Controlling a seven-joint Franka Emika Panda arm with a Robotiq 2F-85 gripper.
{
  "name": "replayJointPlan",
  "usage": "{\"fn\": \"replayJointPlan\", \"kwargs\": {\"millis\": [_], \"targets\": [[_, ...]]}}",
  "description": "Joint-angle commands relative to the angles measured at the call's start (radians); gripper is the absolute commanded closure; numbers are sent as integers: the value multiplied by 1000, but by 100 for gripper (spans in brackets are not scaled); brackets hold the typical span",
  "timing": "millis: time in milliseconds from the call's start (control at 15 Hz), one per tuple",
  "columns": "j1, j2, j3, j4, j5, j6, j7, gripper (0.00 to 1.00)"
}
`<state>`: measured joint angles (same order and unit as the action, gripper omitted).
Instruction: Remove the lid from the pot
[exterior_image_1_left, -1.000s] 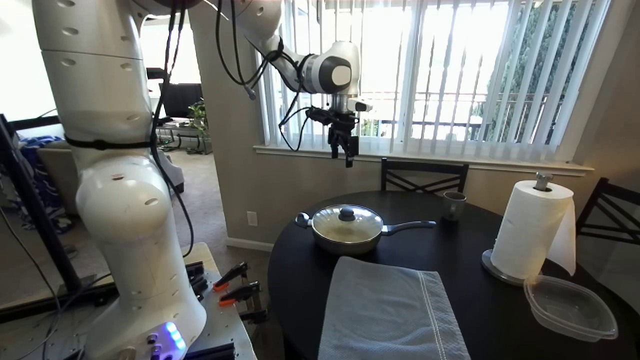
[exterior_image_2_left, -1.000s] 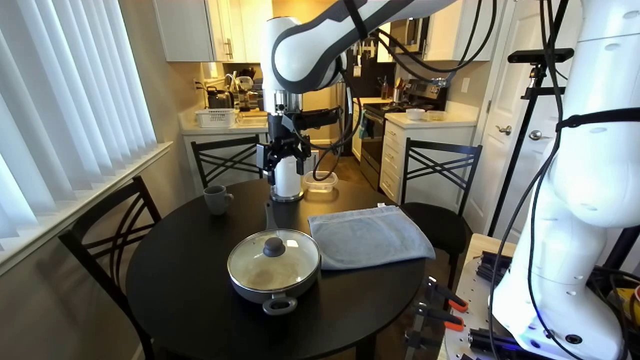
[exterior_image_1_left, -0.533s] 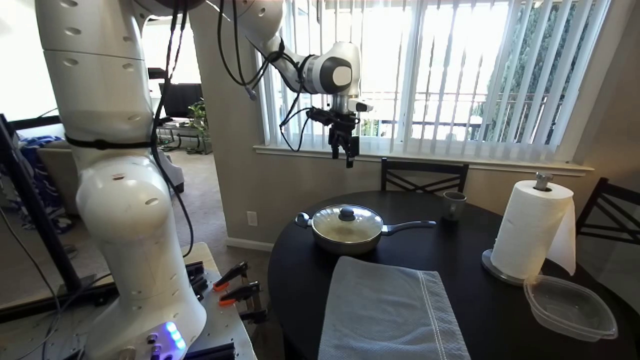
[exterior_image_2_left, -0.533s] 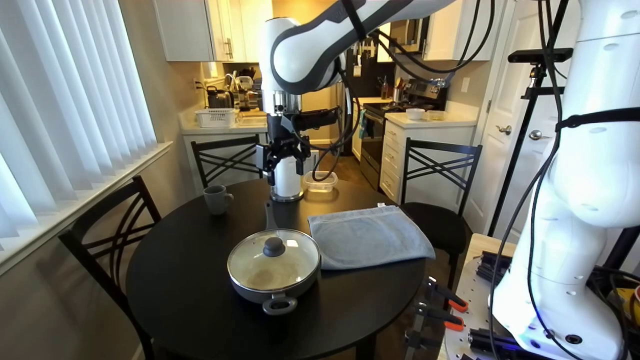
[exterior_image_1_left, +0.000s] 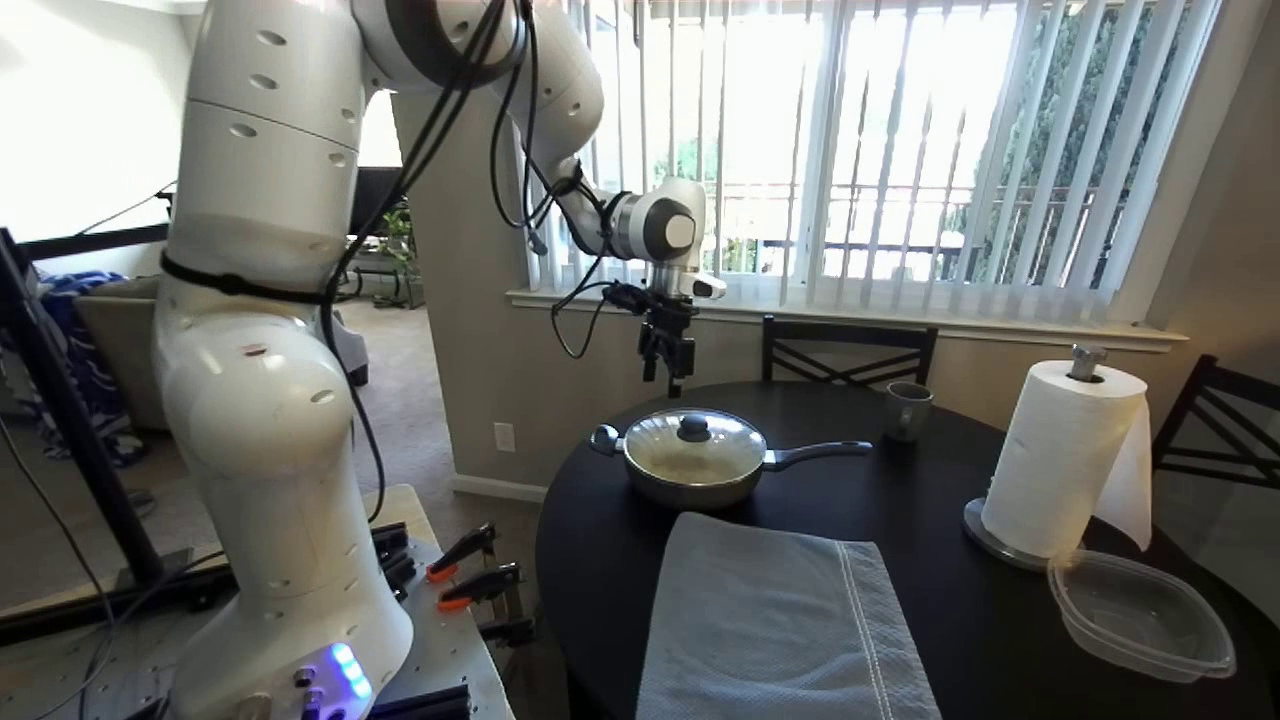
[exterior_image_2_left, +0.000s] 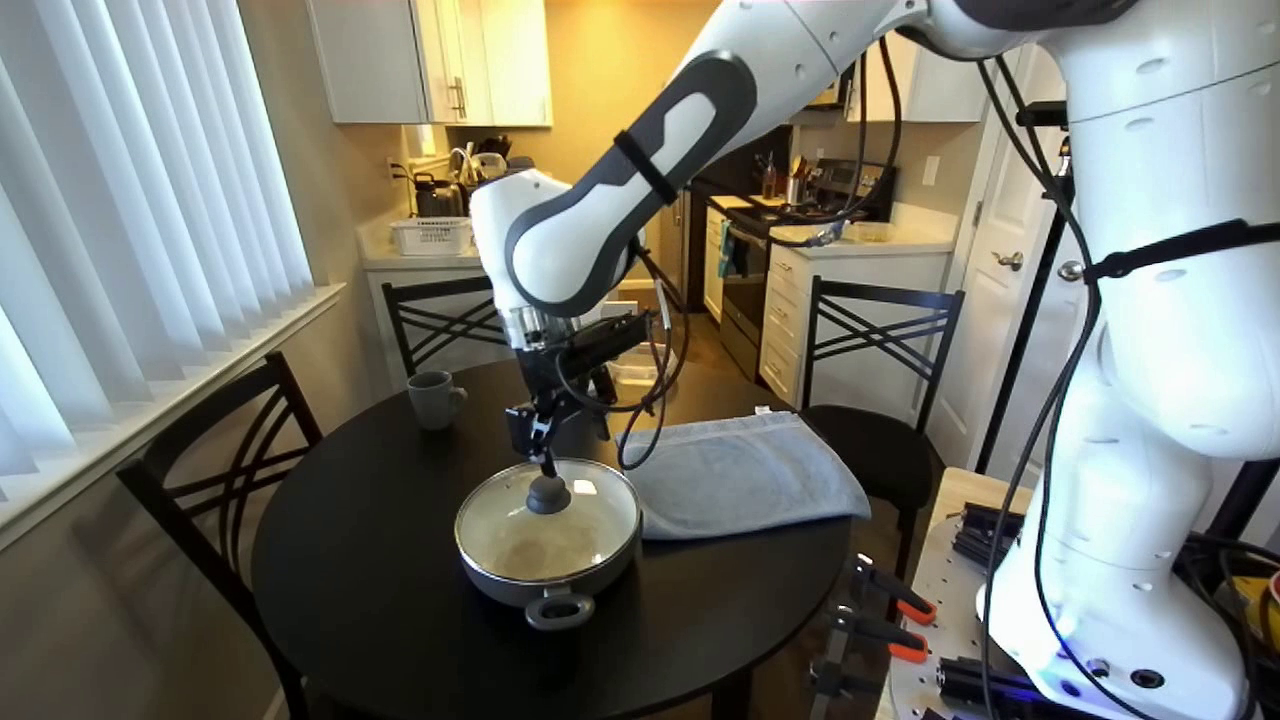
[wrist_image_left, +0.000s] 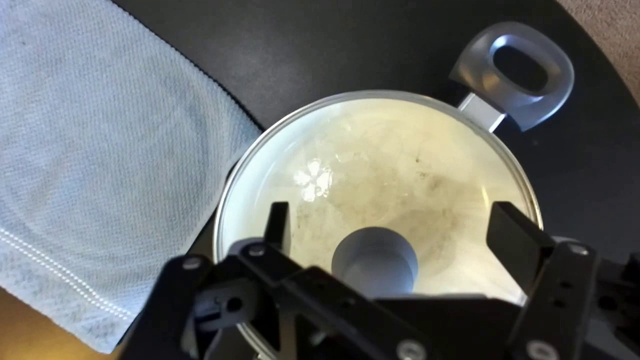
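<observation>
The pot (exterior_image_1_left: 690, 494) is a shallow round pan on the dark table, with a long dark handle and a small loop handle. It also shows in an exterior view (exterior_image_2_left: 592, 582). The glass lid (exterior_image_2_left: 530, 550) lies flat on it, with a dark round knob (exterior_image_1_left: 693, 428) at its centre. My gripper (exterior_image_1_left: 662, 382) is open and empty above the lid, apart from the knob. In an exterior view, one fingertip of the gripper (exterior_image_2_left: 576, 448) overlaps the knob's top. In the wrist view, the knob (wrist_image_left: 375, 260) lies between the spread fingers, its lower part hidden by the gripper.
A grey-blue towel (exterior_image_1_left: 780, 620) lies beside the pot. A grey mug (exterior_image_2_left: 435, 400) stands near the window side. A paper towel roll (exterior_image_1_left: 1065, 460) and a clear plastic container (exterior_image_1_left: 1140, 620) stand farther along the table. Chairs surround the table.
My gripper has moved down and towards the pot, from high over the table to above the lid. It stays open. The pot and lid have not moved.
</observation>
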<state>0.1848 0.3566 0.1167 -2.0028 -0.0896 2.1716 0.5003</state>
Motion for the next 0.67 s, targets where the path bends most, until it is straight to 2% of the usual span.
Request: {"fn": "replayJointPlan", "kwargs": {"millis": [0,200,600], "targets": [[59,101,-21,61,-14,40,18,0],[86,144,-47,62,-6,114,37,0],[98,149,-121,-20,15,348,138,0]]}}
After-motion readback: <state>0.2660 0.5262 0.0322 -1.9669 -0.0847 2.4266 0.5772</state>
